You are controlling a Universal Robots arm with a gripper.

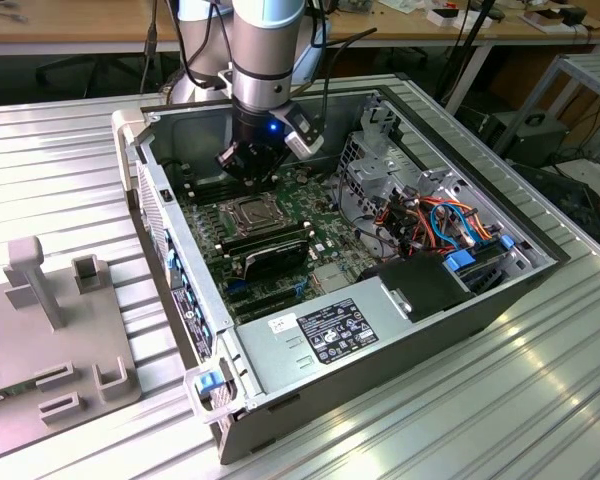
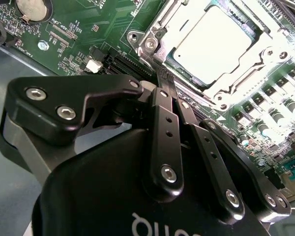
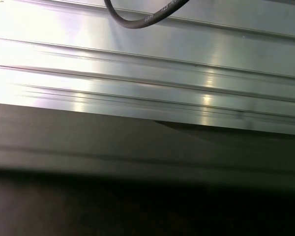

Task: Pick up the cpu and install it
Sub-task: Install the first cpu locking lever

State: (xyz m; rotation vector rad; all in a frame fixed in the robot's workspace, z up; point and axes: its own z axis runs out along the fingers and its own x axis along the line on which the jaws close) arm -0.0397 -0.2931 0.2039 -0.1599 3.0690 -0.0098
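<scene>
The cpu [image 2: 214, 45] lies flat as a pale metal square inside the socket's silver frame [image 2: 152, 42] on the green motherboard [image 2: 83, 29]. In the exterior view the cpu [image 1: 252, 212] sits mid-board inside the open computer case [image 1: 410, 330]. My gripper [image 2: 163, 77] hovers just beside the socket's corner, its two black fingers [image 2: 164, 123] pressed together with nothing between them. Seen from outside, the gripper [image 1: 248, 168] hangs a little above the board, just behind the socket.
Memory sticks [image 1: 268, 246] lie close in front of the socket. A power supply [image 1: 325, 330] fills the case's near end, and a drive cage with orange and blue cables [image 1: 435, 220] stands at the exterior view's right. A grey fixture [image 1: 50, 330] rests on the ribbed table [image 3: 147, 64].
</scene>
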